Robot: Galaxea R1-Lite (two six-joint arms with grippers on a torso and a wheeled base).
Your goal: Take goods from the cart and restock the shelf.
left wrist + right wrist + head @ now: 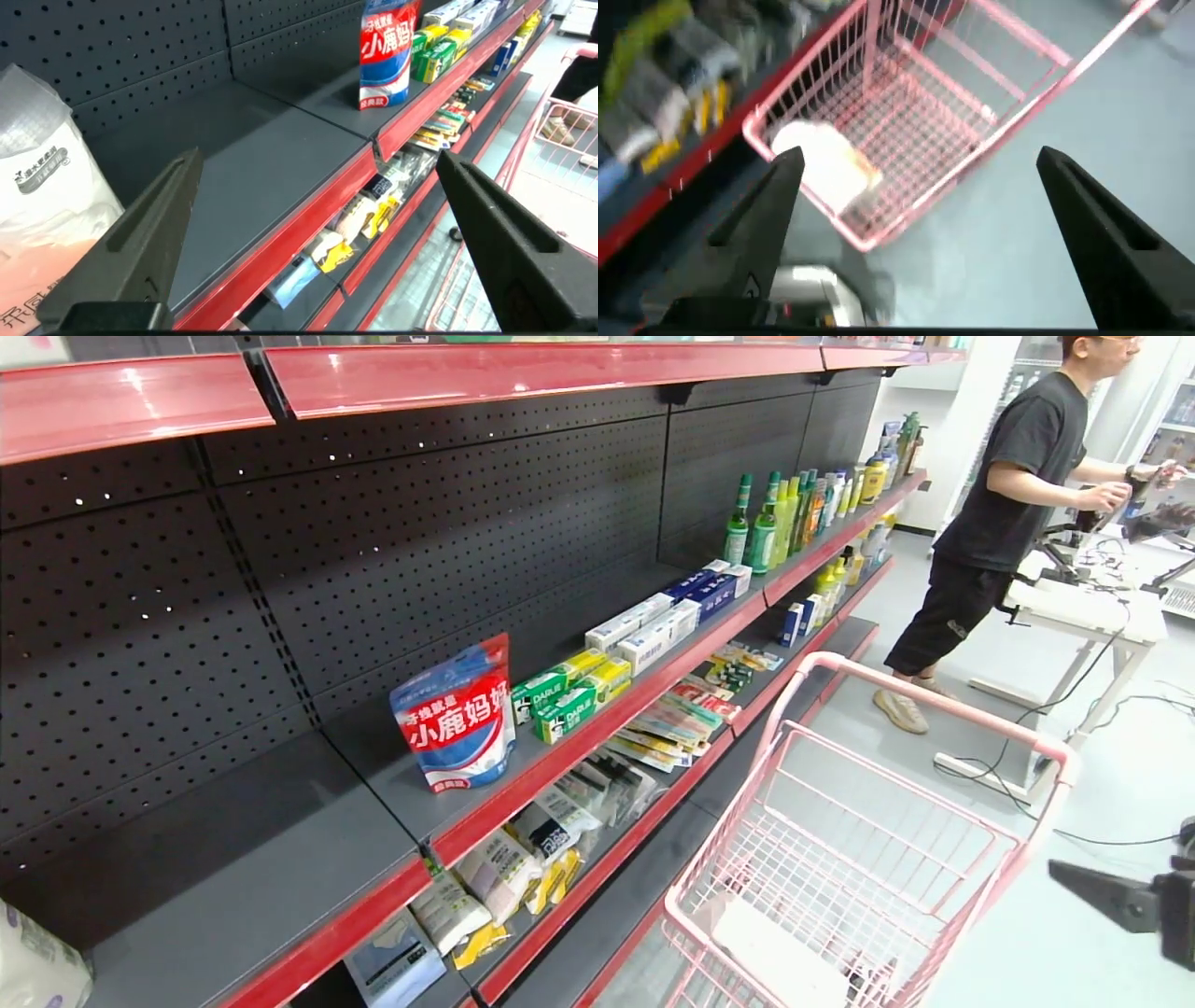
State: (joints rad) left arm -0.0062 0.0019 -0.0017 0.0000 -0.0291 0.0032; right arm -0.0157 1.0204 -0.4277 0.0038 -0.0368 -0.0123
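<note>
Right wrist view had our right gripper (pixel 920 159) held out beside the pink cart (pixel 1008 131), its fingers spread wide with nothing between them. In the cart, toward the shelf side of the basket, lay the white pack (pixel 820 163), flat on the wire floor near a corner. It looked pale and pillowy, with a tan edge on one side; finer detail was too blurred to read. We judged it light and soft, likely to dent under pressure, so a gentle pinch from above across its narrower width, clear of the wire walls, seemed best. Our left gripper (pixel 318 159) was likewise spread and empty above the bare grey shelf (pixel 252 177), and a blue and red pouch (pixel 386 51) stood farther beyond it.
</note>
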